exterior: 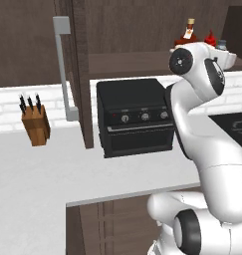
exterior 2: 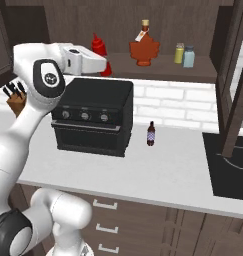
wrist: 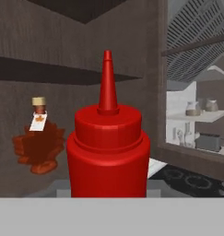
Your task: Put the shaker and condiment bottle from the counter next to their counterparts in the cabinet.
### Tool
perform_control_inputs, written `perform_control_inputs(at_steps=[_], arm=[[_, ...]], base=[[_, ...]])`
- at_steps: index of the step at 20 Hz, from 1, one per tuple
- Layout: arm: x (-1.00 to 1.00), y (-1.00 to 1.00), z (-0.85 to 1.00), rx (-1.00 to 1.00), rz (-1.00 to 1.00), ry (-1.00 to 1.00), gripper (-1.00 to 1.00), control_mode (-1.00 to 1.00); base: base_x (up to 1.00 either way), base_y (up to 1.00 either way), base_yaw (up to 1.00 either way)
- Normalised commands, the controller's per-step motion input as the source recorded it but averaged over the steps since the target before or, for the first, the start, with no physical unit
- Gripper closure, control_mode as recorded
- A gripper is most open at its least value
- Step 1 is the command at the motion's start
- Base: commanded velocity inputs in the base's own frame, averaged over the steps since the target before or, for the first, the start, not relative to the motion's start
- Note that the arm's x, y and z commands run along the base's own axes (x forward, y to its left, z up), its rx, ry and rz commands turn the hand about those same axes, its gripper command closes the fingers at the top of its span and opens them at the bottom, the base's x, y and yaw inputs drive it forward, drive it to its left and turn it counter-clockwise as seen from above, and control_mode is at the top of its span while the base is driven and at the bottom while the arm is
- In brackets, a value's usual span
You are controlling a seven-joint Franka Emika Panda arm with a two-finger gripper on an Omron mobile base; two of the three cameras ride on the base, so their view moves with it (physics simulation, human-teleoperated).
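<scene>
The slim red condiment bottle [exterior 2: 98,47] is held up, slightly tilted, at the left of the cabinet's plank shelf [exterior 2: 158,67], and my gripper [exterior 2: 104,66] is shut around its lower body. In the hand view the condiment bottle [wrist: 109,147] looms right in front, with the squat red-brown bottle [wrist: 38,147] behind it to the left. That red-brown bottle [exterior 2: 144,50] stands mid-shelf. Further right, the pale blue-grey shaker [exterior 2: 189,57] sits beside the yellow-green shaker [exterior 2: 179,52]. In the left base view my arm hides the hand; the red nozzle [exterior: 210,38] and the shaker [exterior: 221,45] peek over it.
A black toaster oven [exterior 2: 93,117] sits on the counter under the shelf. A small dark brown bottle [exterior 2: 151,134] stands to its right and a knife block [exterior: 35,124] to its left. The open cabinet door with its grey bar handle [exterior: 62,69] hangs left; a stovetop [exterior 2: 233,165] lies right.
</scene>
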Motion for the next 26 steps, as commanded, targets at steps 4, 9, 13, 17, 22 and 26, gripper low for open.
perform_control_inputs(at_steps=[4,9,13,17,22,26], arm=[[0.31,0.00,0.19,-0.03,0.03,0.00,1.00,-1.00],[0.26,0.00,0.14,0.00,0.03,0.00,1.00,-1.00],[0.08,0.03,0.01,0.00,0.01,0.00,1.00,-1.00],[0.00,0.09,0.00,0.00,0.00,0.00,1.00,-1.00],[0.00,0.15,0.00,0.00,0.00,0.00,1.00,-1.00],[0.05,0.14,0.00,0.00,0.00,0.00,1.00,-1.00]], base=[[0.00,0.00,0.00],[0.00,0.00,0.00],[0.00,0.00,0.00],[0.00,0.00,0.00],[0.00,0.00,0.00],[0.00,0.00,0.00]])
